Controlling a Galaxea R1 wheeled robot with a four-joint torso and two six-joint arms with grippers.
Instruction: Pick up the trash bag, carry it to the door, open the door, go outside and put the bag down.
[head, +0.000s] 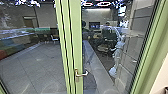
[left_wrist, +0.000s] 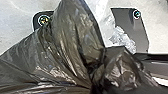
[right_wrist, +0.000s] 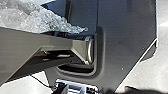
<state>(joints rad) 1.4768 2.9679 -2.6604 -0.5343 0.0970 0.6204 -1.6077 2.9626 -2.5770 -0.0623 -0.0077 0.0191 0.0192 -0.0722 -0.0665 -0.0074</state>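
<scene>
Trash bag (left_wrist: 72, 42), dark and bunched, shows at the left wrist; glazed door (head: 78, 37) stands ahead; the right claw's grip state cannot be determined.

One dark trash bag (left_wrist: 72, 42), one door handle (head: 81, 74) and one lit screen (head: 94, 25).

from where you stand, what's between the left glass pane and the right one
Green uprights with a metal handle low on them, seen in the head view.

Handle (head: 81, 74) on the door (head: 76, 37).
</scene>
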